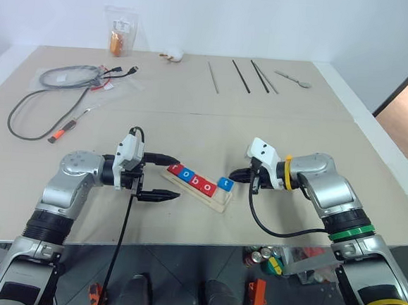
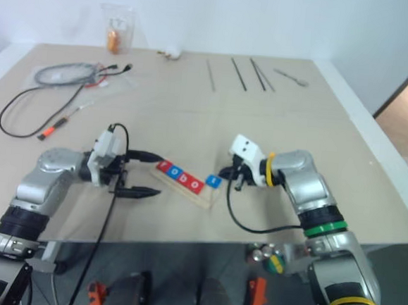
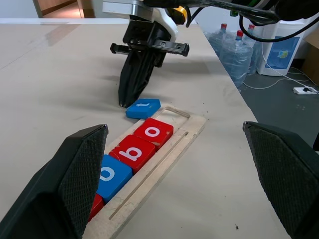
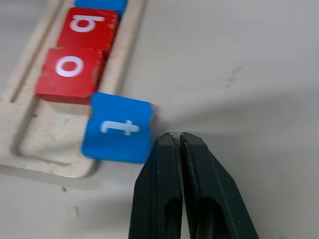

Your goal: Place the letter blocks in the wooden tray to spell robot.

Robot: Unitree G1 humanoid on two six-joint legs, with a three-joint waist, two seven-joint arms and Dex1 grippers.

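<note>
The wooden tray lies slanted near the table's front edge. In its groove sit four letter blocks in a row: red r, blue o, red b and red o. A blue t block lies askew over the tray's right end rim. My right gripper is shut and empty, its tips at the table right beside the t block's corner. My left gripper stands open and level at the tray's left end, one finger on each side of it, holding nothing.
Coiled cables lie at the far left. A small clear bag, a white object, thin metal rods and a spoon line the far edge. The table's front edge runs just below the tray.
</note>
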